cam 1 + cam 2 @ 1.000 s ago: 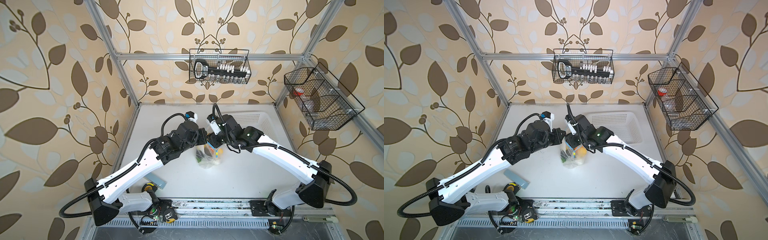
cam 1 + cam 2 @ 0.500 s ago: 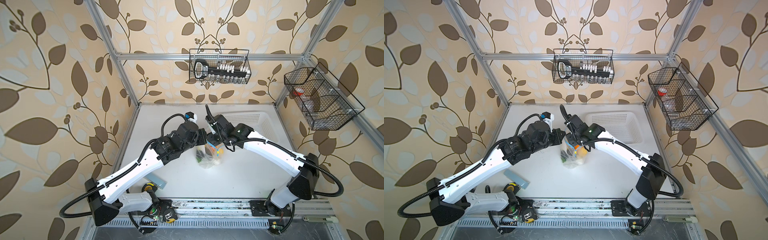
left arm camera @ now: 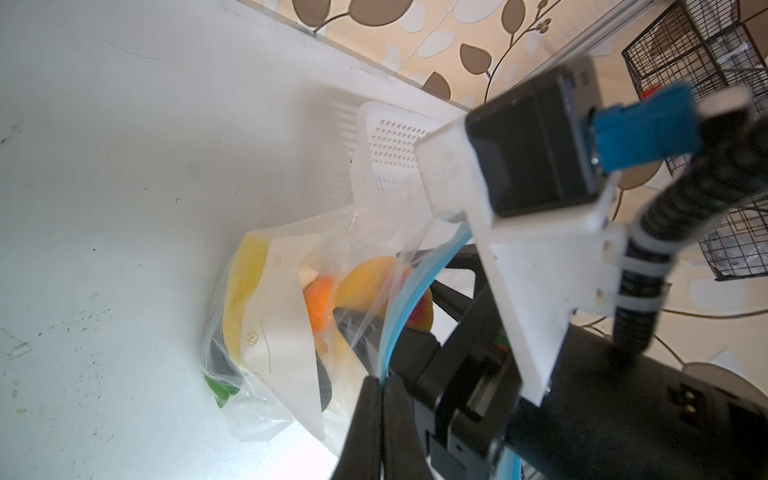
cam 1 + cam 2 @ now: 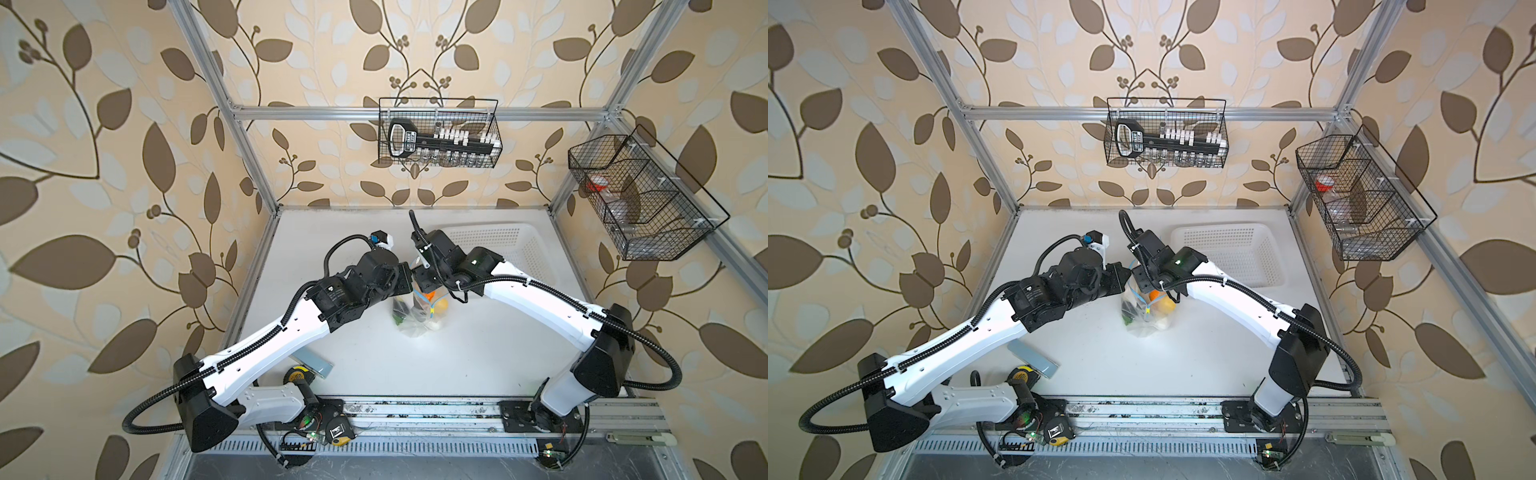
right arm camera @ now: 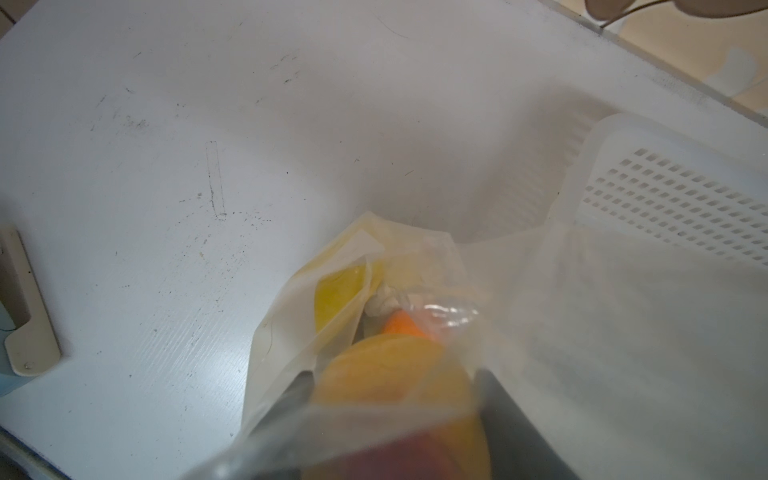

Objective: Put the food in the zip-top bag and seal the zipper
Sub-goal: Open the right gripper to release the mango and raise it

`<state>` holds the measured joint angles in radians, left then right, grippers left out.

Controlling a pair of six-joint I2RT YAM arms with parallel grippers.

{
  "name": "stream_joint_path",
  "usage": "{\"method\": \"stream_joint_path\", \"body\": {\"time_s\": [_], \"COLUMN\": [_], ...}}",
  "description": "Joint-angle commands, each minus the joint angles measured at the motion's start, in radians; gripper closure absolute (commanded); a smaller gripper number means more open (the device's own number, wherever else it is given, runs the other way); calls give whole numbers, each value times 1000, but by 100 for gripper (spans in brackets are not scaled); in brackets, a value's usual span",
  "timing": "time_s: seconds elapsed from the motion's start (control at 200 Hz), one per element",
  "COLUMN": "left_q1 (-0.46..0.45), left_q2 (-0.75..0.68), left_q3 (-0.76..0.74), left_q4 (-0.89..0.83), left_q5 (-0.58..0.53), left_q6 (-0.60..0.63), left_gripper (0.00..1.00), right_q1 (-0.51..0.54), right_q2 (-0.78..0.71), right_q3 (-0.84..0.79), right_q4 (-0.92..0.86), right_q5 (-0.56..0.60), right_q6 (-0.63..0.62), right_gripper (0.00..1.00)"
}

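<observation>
Left pincer [image 3: 382, 380] is pressed together, pinching the light-blue zipper [image 3: 395, 316] on the rim of the zip-top bag [image 3: 257, 415]; the strip comes straight out of the closed jaws and arcs off toward the right arm. Right pincer [image 5: 394, 374] is half spread, tips down inside the bag mouth, one finger on each side of the yellow-pink peach [image 5: 374, 361]. It looks clamped on it, with contact on both sides as far as the wrist view shows. The bag hangs below both pincers with its bottom sagging onto the white table [image 4: 478, 353]; mouth open, zipper not sealed. Deeper in the bag, past the right pincer's tips: orange [image 3: 320, 303], yellow corn [image 3: 243, 291], a dark piece [image 3: 218, 357], greens [image 3: 220, 388] lowest, and the white label patch [image 3: 286, 316] on the wall facing the left pincer. White basket [image 4: 519, 249] sits behind the right pincer, apart from the bag. Handling, my read: the film is thin, soft, crinkly and slick with no stiffness, so it likely collapses if the rim is let go. The zipper strip is the only firm part, so hold there, near an end, not on bare film. The toys look light, hard and round; the peach is smooth and could squirt from the jaws, so release it low in the bag. For sealing, one pincer anchors the strip end while the other pinches across both tracks and slides along. The load drags on the rim and may pull it out of the pinch.
</observation>
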<state>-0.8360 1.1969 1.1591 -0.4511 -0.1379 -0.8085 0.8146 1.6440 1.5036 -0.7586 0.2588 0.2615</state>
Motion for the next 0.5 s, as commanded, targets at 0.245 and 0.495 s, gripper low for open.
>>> {"method": "stream_joint_path", "body": {"time_s": [0.245,0.495], "left_q1": [3,2], "left_q2": [-14,-14], "left_q3": [4,10], "left_q4": [38,35], "left_q5": [16,11], "left_q6": [-11,-6], "left_gripper": [100,100], "right_q1": [1,3], "right_q2": [42,16], "right_q3": [-20,2], "right_q4": [13,3], "right_q5": [14,5], "right_q6": [1,-2], "right_gripper": [33,27]}}
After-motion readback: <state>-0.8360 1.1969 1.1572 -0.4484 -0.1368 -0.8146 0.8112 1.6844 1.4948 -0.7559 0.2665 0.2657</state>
